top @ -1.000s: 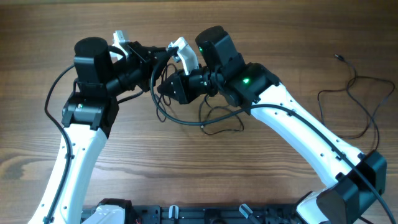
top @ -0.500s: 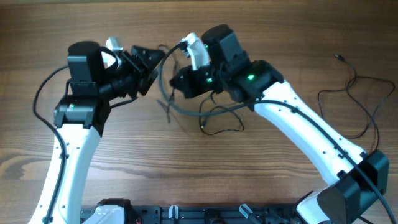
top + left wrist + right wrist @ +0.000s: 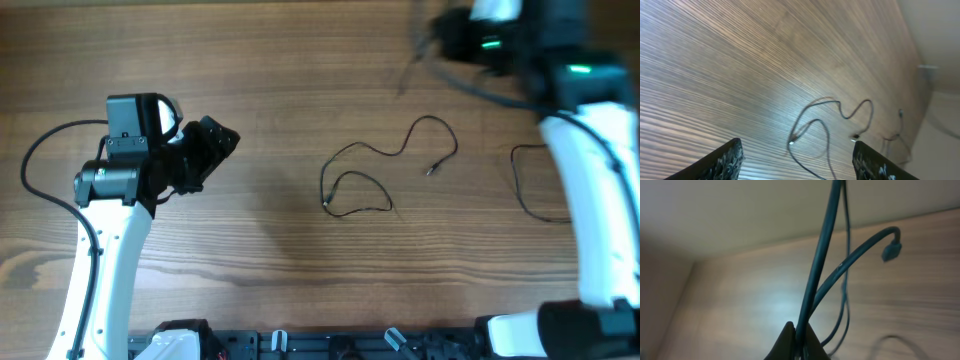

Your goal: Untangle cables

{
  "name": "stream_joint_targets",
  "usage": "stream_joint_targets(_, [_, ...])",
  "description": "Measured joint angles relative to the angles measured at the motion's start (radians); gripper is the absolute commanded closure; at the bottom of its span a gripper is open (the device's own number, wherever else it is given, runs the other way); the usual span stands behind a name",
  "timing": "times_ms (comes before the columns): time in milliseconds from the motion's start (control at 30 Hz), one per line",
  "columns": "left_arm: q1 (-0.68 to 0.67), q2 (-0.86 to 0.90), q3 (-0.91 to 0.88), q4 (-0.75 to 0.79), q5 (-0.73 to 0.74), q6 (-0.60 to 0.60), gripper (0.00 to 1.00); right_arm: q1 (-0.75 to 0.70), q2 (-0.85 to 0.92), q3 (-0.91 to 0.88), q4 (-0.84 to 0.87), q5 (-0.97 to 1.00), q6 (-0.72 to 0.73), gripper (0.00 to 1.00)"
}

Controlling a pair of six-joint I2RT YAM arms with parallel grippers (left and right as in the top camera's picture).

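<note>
Tabletop (image 3: 280, 80) bears two cables (image 3: 326, 204); right jaws pinch another.

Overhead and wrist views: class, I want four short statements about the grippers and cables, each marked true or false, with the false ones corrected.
1. The left gripper is open and empty. True.
2. The right gripper is open. False: it is shut on a cable.
3. A loose cable lies on the table between the arms. True.
4. The left gripper touches the loose cable. False: it is well apart from it, off to one side.
</note>
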Motion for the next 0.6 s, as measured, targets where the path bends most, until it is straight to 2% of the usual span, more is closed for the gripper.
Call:
stream_joint_targets(67, [0.000,0.000,0.000,-0.013,-0.016,0.023,0.28,-0.086,-0.024,0.008,-0.069,0.045,0.007,0.94])
stream_joint_targets(167, [0.000,0.003,0.000,-0.025,-0.029,0.040,0.28,-0.192,-0.027,0.009,-0.204,0.172,0.015,0.83])
stream_joint_targets(233, [0.000,0.011,0.000,-0.029,-0.034,0.050,0.28,-0.241,-0.014,0.009,-0.275,0.263,0.015,0.80])
stream_joint_targets(300, [0.000,0.017,0.000,-0.029,-0.036,0.054,0.28,-0.272,-0.001,0.009,-0.332,0.323,0.017,0.60])
stream_joint_targets(333, [0.000,0.020,0.000,-0.029,-0.037,0.055,0.28,-0.282,0.006,0.009,-0.351,0.342,0.020,0.38])
stream_joint_targets(367, [0.000,0.022,0.000,-0.029,-0.039,0.055,0.28,-0.298,0.023,0.009,-0.375,0.371,0.016,0.31])
stream_joint_targets(433, [0.000,0.024,0.000,-0.029,-0.040,0.057,0.28,-0.299,0.040,0.009,-0.396,0.374,0.021,0.26])
stream_joint_targets(600, [0.000,0.024,0.000,-0.029,-0.040,0.058,0.28,-0.291,0.059,0.009,-0.443,0.275,0.000,0.23])
